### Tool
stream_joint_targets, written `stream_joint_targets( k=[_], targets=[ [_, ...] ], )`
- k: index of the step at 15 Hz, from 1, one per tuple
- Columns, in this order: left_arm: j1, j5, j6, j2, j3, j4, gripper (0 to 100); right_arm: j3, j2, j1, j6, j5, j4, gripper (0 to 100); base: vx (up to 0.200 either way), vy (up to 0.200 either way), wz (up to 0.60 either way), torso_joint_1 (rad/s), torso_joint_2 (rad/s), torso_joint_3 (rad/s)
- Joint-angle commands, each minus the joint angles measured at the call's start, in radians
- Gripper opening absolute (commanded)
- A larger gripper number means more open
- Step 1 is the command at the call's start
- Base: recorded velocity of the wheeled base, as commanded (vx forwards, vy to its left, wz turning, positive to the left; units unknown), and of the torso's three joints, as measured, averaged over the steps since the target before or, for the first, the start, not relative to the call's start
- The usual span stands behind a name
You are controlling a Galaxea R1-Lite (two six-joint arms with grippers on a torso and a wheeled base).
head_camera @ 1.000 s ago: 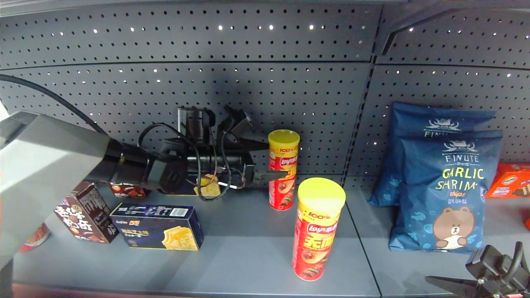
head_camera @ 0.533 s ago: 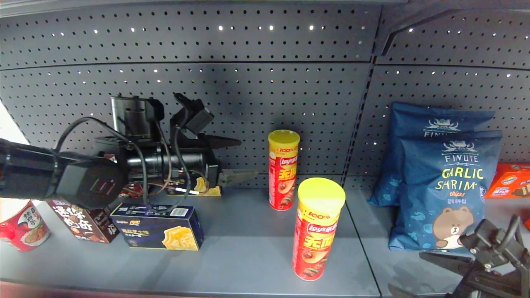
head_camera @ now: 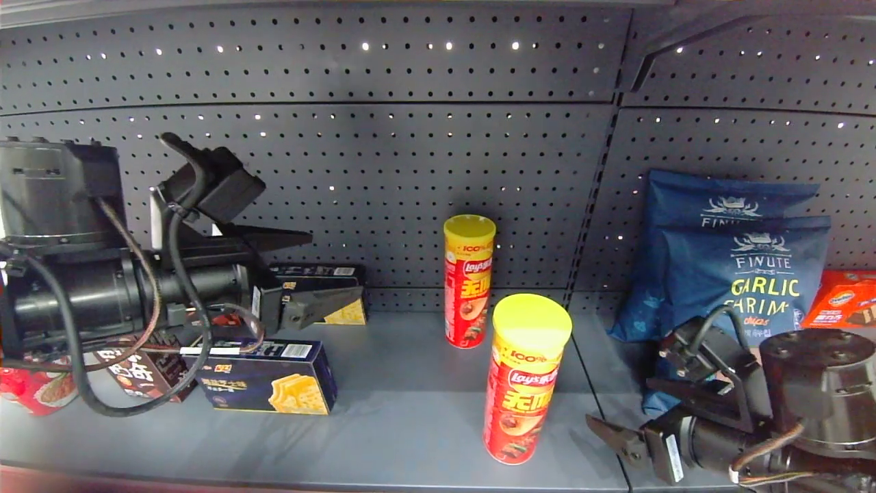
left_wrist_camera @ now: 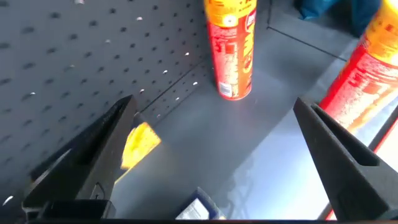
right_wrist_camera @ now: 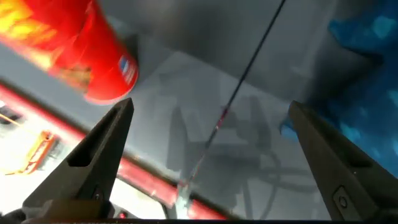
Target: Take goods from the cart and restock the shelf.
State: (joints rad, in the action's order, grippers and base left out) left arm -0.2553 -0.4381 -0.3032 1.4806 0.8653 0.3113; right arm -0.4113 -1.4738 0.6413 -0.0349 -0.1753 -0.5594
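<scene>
Shelf (head_camera: 410, 404), grey, with a pegboard back (head_camera: 410, 171).

Far left: red cup (head_camera: 27, 392) at the shelf's left end, partly hidden by the left arm. Just right of it is a brown snack box (head_camera: 140, 375), also partly covered.

Left gripper (head_camera: 335, 267) hangs over the left part of the shelf and points right. Its fingers are spread wide and hold nothing. The lower finger crosses in front of a dark box (head_camera: 321, 272) that stands far back by the pegboard. Nearer, a navy cracker box (head_camera: 274, 378) lies flat.

Centre: two red goods with yellow lids, both upright. The far chip can (head_camera: 468, 281) stands close to the pegboard. The near chip can (head_camera: 523, 380) stands to its right, toward the front edge and apart from the far one.

Right: right gripper (head_camera: 618, 402) sits low at the front edge, just right of the near chip can and not touching it. It points left, fingers released and empty. Behind it, two blue chip bags (head_camera: 746, 267) stand one before the other against the pegboard. Far right is an orange box (head_camera: 842, 298).
</scene>
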Motion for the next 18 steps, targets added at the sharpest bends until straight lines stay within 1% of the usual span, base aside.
stream_joint_targets(
  k=[1,3,6,12,18],
  targets=[
    [0.001,0.004,0.001,-0.068,-0.014,0.000,100,-0.043,-0.089,0.006,0.000,-0.003,-0.001,100,0.000,0.000,0.00,0.000,0.00,0.000],
    [0.013,0.021,-0.005,-0.071,-0.014,0.000,100,-0.078,-0.138,0.008,0.000,-0.003,-0.001,100,0.000,0.000,0.00,0.000,0.00,0.000],
    [0.034,0.019,-0.005,-0.068,-0.015,0.006,100,-0.115,-0.174,0.021,0.001,-0.001,-0.001,100,0.000,0.000,0.00,0.000,0.00,0.000],
    [0.036,0.019,-0.005,-0.066,-0.023,0.008,100,-0.210,-0.260,0.070,0.000,-0.001,-0.002,100,0.000,0.000,0.00,0.000,0.00,0.000],
    [0.037,0.019,-0.007,-0.065,-0.031,0.009,100,-0.271,-0.316,0.100,0.000,-0.001,-0.004,100,0.000,0.000,0.00,0.000,0.00,0.000]
  ],
)
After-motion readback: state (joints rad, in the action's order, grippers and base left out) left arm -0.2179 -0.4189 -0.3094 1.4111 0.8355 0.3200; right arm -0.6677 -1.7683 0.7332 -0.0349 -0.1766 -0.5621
